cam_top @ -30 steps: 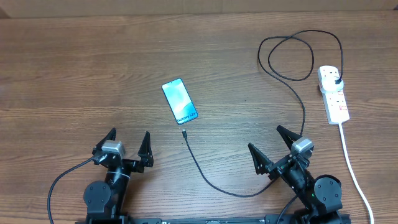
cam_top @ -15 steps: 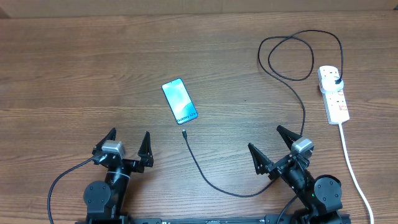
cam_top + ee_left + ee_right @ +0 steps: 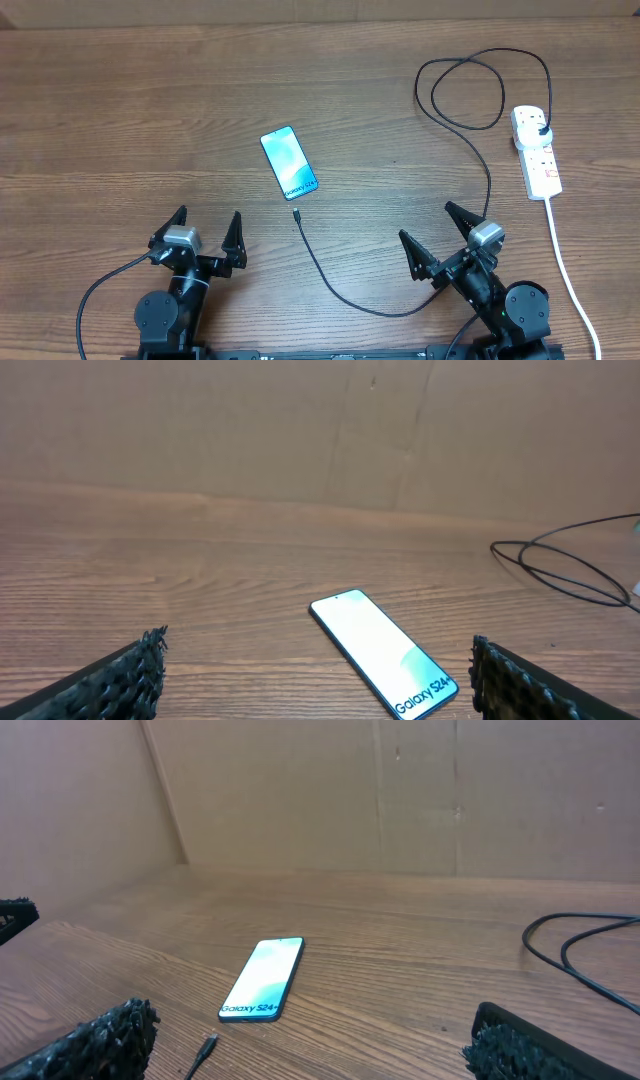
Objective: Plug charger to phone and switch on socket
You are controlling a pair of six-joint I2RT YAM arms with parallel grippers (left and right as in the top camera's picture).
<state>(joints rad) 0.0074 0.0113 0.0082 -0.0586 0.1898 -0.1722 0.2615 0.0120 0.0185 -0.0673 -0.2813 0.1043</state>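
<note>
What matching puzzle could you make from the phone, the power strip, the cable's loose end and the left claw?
Things:
1 phone
2 socket
3 charger tip
4 left claw

Descriptions:
A white, far right
B screen lit, near the centre
C open, holding nothing
D lying loose, just short of the phone

Pairs: 1-B, 2-A, 3-D, 4-C

Blue-white phone (image 3: 289, 162), black charger (image 3: 297, 216) — white socket (image 3: 537, 158), red-marked

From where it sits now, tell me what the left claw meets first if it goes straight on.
Probably nothing nearby: the left claw points across the table toward the back wall. The phone lies right of that line, though depth is unclear.
</note>
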